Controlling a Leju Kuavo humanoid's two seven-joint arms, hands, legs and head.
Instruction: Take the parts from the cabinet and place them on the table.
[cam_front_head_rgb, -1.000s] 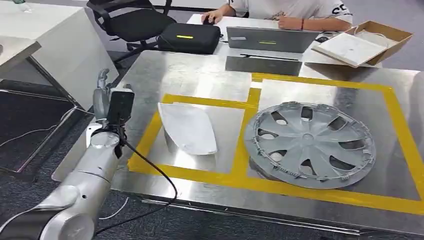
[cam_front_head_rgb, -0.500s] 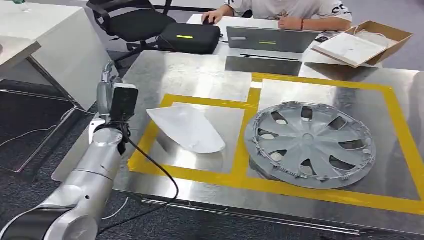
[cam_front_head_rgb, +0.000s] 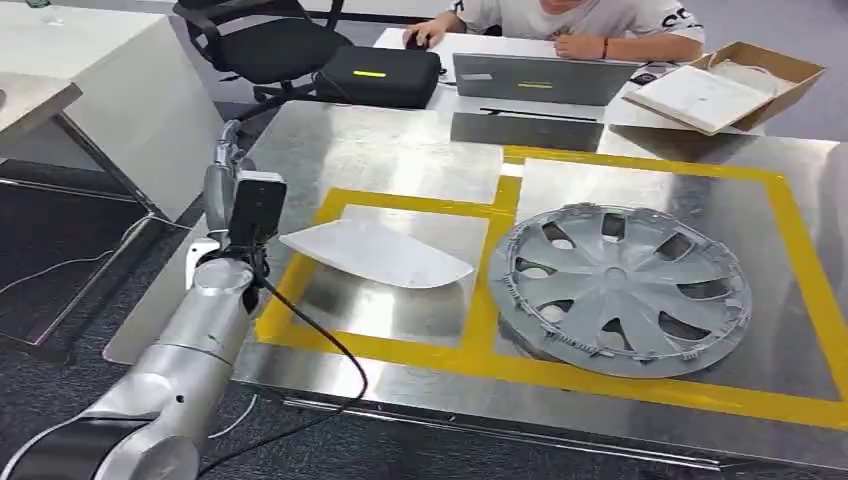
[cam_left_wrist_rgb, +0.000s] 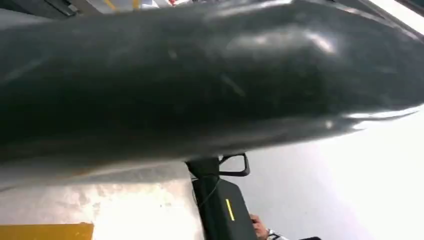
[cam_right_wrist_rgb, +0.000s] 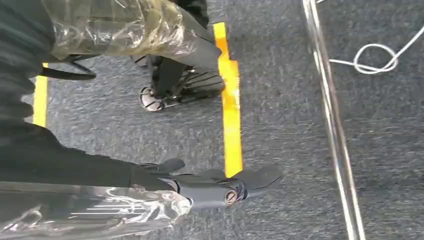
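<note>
A white curved shell part (cam_front_head_rgb: 375, 252) lies nearly flat inside the left yellow-taped box on the metal table (cam_front_head_rgb: 400, 150). A grey wheel cover (cam_front_head_rgb: 620, 290) lies in the right taped box. My left hand (cam_front_head_rgb: 226, 170) stands at the table's left edge, fingers pointing up and away, a short gap from the white part's left tip and holding nothing. A dark glossy surface (cam_left_wrist_rgb: 200, 80) spans the left wrist view, too close to identify. My right hand (cam_right_wrist_rgb: 220, 185) hangs over the grey carpet, its dark fingers stretched out around nothing.
Behind the table a person sits at a desk with a laptop (cam_front_head_rgb: 540, 78), a black case (cam_front_head_rgb: 378, 72) and a cardboard box (cam_front_head_rgb: 730, 85). A black chair (cam_front_head_rgb: 260, 40) and a white cabinet (cam_front_head_rgb: 110, 90) stand at the left. Yellow floor tape (cam_right_wrist_rgb: 230, 100) runs beneath the right hand.
The white part has turned counter-clockwise on the table, its tip swinging left. My left hand has shifted slightly right and further from me.
</note>
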